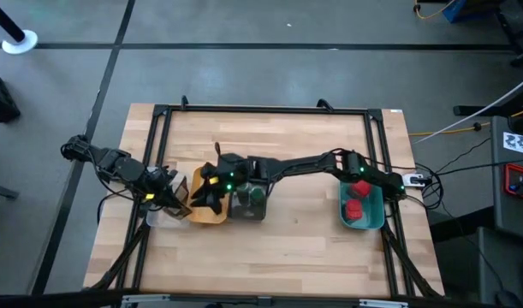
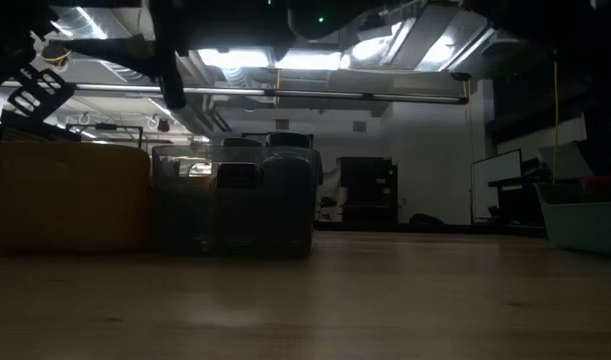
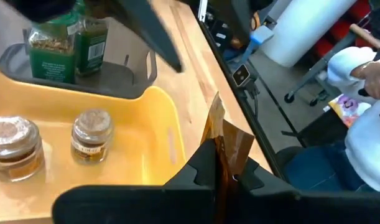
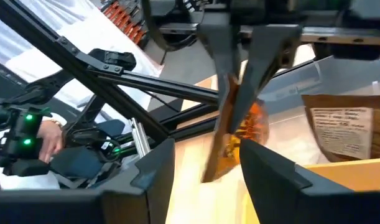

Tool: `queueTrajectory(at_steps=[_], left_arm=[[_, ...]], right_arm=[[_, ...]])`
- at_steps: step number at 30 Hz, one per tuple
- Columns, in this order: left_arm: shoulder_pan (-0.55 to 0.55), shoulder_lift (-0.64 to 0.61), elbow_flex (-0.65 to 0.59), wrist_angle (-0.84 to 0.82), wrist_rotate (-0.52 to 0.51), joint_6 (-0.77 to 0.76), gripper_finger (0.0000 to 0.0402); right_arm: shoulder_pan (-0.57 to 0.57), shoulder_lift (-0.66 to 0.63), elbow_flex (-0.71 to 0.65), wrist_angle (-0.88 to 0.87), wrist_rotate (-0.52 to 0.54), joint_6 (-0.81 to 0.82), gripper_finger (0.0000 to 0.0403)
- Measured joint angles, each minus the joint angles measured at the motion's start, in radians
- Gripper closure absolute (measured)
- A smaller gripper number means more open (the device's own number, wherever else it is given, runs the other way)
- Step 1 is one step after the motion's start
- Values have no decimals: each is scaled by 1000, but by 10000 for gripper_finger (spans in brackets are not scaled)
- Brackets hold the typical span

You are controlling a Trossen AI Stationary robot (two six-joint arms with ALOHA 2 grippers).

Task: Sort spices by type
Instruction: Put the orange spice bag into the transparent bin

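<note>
My left gripper (image 3: pixel 224 175) hangs at the yellow tray's (image 3: pixel 151 121) left rim, shut on a flat brown-orange packet (image 3: pixel 226 140). The second packet (image 4: pixel 342 130) lies in the clear tray (image 1: pixel 157 219). Two tan-grey jars (image 3: pixel 14 149) (image 3: pixel 90 134) stand in the yellow tray. Two green-lidded jars (image 3: pixel 53 46) (image 3: pixel 93 40) stand in the grey tray (image 3: pixel 115 81). Two red boxes (image 1: pixel 357 190) (image 1: pixel 353 210) lie in the teal tray (image 1: pixel 374 218). My right gripper (image 1: pixel 211 192) hovers open over the yellow tray, facing the held packet (image 4: pixel 242 124). My left gripper pinches the brown-orange packet by its upper edge (image 4: pixel 239 93) between the two fingers (image 4: pixel 217 59), coming from above and slanting down. The packet hangs below the fingers, lifted clear; its lower end (image 4: pixel 222 163) points down toward the table.
The four trays stand in a row along the table's near half, with the teal tray (image 2: pixel 585 215) apart at the right. Black frame rails (image 1: pixel 163 154) border the tabletop. A person in white (image 3: pixel 364 124) sits beyond the table's near edge. Bare wood (image 1: pixel 304 154) lies behind the trays.
</note>
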State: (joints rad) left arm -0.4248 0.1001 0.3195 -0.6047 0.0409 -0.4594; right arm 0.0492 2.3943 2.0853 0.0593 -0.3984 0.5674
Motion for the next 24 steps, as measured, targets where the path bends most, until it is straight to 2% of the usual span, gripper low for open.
queueTrajectory(at_steps=[5,16,24], left_arm=[[0,0,0,-27,-3,-15,401],[0,1,-62,-38,-45,-120,401],[0,1,-116,23,-44,-174,401]], right_arm=[[-35,-12,0,-10,-40,-3,221],[-51,-123,2,-13,-40,-201,221],[-50,-137,2,-16,-40,-214,221]])
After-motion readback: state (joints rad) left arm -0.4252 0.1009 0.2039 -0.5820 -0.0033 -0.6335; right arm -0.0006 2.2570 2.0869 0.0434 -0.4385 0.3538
